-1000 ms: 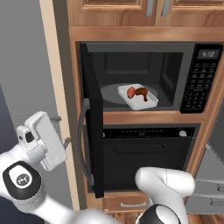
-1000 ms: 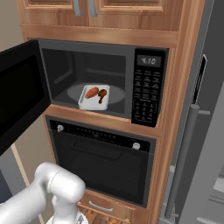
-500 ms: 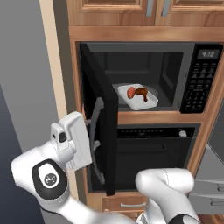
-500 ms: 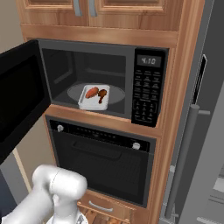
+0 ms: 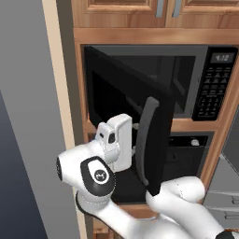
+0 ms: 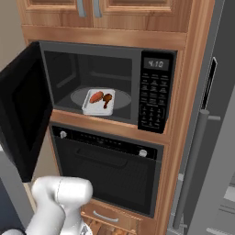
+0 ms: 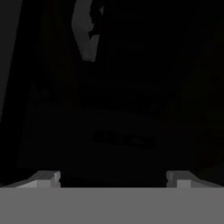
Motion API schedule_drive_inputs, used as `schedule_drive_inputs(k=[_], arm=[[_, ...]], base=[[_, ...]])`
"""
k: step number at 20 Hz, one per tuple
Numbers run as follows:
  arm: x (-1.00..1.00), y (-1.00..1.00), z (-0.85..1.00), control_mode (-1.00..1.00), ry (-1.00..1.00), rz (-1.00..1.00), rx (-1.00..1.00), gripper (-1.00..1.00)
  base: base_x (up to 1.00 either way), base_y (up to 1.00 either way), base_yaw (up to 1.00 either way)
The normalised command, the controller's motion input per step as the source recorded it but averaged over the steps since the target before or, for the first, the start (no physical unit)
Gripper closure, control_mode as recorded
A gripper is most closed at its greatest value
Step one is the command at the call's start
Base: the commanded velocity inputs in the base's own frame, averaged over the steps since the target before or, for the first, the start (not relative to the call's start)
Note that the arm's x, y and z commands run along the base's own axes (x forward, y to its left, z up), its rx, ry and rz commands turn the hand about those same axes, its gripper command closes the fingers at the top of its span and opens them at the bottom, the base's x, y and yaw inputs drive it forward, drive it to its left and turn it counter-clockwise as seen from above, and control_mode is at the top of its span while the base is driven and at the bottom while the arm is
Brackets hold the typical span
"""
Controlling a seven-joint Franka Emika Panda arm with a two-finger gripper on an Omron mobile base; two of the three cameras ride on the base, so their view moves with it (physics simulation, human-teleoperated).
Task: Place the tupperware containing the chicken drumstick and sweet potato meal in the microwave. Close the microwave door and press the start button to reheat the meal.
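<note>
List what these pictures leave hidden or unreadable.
- Left base view: the microwave door covers the tupperware.
- Right base view: keypad markings too small to read.
- Hand view: the end effector faces a near-black surface; whether it touches the door cannot be told.

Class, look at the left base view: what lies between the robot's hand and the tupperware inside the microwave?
The microwave door, swung partway across the opening, with its grey bar handle. The tupperware shows in the right base view.
</note>
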Motion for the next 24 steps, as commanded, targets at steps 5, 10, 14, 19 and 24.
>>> schedule_drive_inputs(k=[5,10,14,19,24], arm=[[0.17,-1.0,0.0,-1.0,0.0,0.0,0.11,-1.0],[0.49,-1.0,0.0,-1.0,0.02,0.0,0.1,-1.0],[0.69,-0.97,-0.01,-1.0,0.07,0.0,0.11,-1.0],[0.8,-0.77,-0.06,-1.0,0.12,0.04,0.08,-1.0],[0.8,-0.53,-0.09,-1.0,0.1,0.11,0.05,-1.0]], base=[[0.0,0.0,0.0],[0.0,0.0,0.0],[0.0,0.0,0.0],[0.0,0.0,0.0],[0.0,0.0,0.0]])
